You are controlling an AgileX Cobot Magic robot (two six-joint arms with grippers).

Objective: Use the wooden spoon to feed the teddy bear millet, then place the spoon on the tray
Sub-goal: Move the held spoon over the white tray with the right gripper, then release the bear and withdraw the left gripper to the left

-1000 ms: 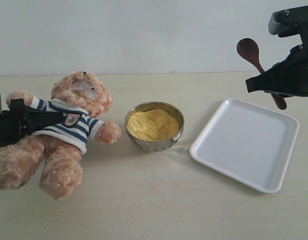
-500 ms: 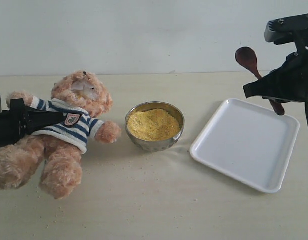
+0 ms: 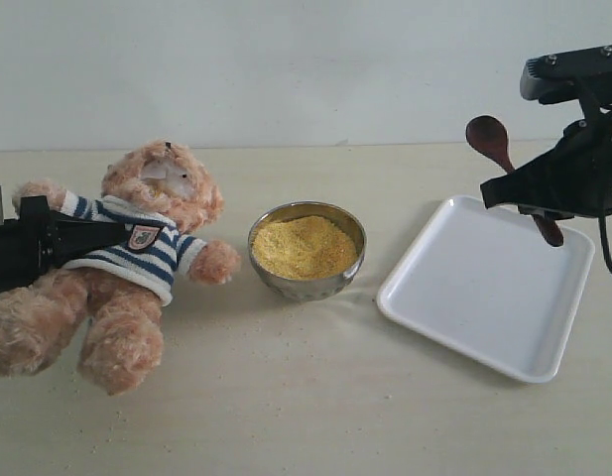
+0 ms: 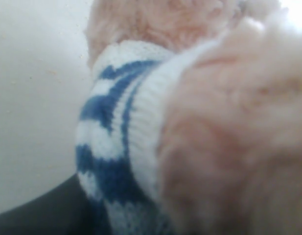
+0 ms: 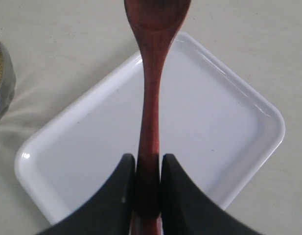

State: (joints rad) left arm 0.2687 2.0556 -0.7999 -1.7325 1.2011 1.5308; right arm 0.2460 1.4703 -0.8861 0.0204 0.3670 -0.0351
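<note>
The teddy bear (image 3: 152, 213) lies on its back at the left of the table, and its striped shirt and fur (image 4: 214, 122) fill the left wrist view. My left gripper (image 3: 107, 236) reaches in from the left edge and is shut on the bear's torso, under its arm. A steel bowl (image 3: 306, 283) heaped with millet (image 3: 304, 246) stands in the middle. My right gripper (image 3: 522, 193) hangs above the far side of the white tray (image 3: 484, 297). It is shut on the handle of the wooden spoon (image 3: 491, 139), whose bowl points up and to the left. In the right wrist view the fingertips (image 5: 126, 166) pinch the spoon (image 5: 151, 88) over the tray (image 5: 214, 132).
Loose grains are scattered on the tabletop in front of the bear and the bowl. The bowl's rim (image 5: 1, 83) shows at the edge of the right wrist view. A plain wall stands behind the table.
My right gripper has come down and slightly left with the spoon, closer over the tray. The left gripper, bear and bowl have not moved.
</note>
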